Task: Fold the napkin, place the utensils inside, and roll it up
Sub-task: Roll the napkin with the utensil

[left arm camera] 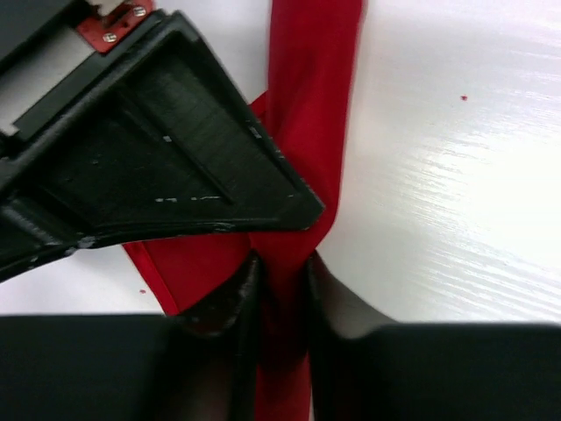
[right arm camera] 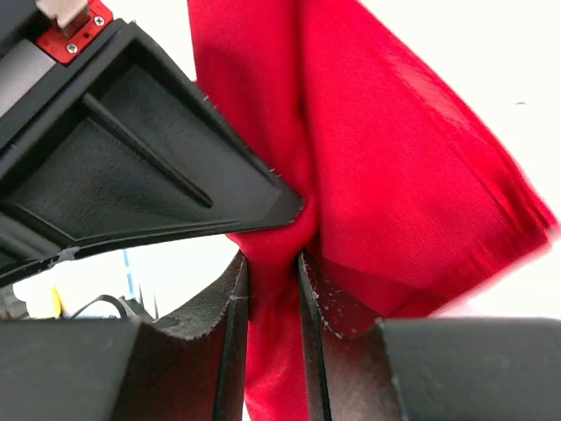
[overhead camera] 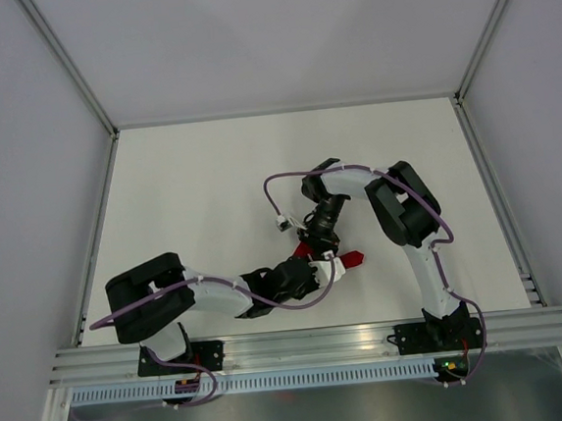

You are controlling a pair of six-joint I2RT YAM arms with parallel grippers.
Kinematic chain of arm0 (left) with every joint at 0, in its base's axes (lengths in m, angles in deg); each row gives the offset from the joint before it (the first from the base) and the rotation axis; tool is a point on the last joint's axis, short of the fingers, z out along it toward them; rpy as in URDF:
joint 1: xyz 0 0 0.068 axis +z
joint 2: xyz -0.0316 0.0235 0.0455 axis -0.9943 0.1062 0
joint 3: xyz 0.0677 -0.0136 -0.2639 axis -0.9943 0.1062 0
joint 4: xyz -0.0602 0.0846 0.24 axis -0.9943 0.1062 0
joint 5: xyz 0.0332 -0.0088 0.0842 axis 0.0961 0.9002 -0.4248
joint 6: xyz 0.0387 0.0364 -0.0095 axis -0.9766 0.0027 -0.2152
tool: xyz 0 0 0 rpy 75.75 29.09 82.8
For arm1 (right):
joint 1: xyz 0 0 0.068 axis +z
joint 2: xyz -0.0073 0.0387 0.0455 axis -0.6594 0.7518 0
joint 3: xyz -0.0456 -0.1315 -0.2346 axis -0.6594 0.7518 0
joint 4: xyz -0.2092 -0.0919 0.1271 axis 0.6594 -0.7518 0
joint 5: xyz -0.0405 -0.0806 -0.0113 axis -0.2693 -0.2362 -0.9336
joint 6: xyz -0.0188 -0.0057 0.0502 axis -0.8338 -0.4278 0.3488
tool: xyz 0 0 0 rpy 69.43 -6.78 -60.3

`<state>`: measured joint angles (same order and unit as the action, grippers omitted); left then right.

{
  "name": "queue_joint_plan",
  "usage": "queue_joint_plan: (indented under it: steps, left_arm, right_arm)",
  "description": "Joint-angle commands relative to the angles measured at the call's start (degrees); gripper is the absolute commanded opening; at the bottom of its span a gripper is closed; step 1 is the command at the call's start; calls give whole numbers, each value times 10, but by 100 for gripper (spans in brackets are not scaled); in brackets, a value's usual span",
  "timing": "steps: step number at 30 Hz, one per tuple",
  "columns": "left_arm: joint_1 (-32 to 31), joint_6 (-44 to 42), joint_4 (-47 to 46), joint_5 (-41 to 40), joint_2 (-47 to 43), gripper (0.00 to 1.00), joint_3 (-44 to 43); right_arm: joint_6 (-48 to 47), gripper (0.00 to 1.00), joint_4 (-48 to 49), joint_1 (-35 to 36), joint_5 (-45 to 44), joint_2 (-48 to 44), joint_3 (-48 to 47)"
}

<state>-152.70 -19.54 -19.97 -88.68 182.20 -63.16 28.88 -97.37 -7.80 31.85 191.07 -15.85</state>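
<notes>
While L fingers [left arm camera: 219, 329] pinch the napkin [left arm camera: 307, 105], R fingers [right arm camera: 351, 320] clamp it too, near front of table [overhead camera: 191, 189].

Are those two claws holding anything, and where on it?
Both hold the napkin: the left gripper pinches a bunched strip, the right gripper a gathered fold.

The left arm [overhead camera: 214, 293] and right arm [overhead camera: 399, 210] meet over the white worktop [overhead camera: 209, 177], their jaws crowded around a bunched red napkin [overhead camera: 350, 260]
</notes>
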Motion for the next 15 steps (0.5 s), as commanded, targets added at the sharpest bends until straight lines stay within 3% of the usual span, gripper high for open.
queue_joint_plan:
  steps: [1,6,11,15]
  left_arm:
    - [0,25,-30,2,14,20,5]
    - [15,50,-41,50,13,7,20]
    - [57,91,-34,121,24,4,14]
    - [105,148,-13,247,34,2,-2]
  right_arm:
    - [-15,16,83,-4,-64,9,14]
    - [2,40,90,-28,-23,-42,13]
    - [67,48,181,-110,38,-155,35]
    - [124,52,263,-193,59,-245,79]
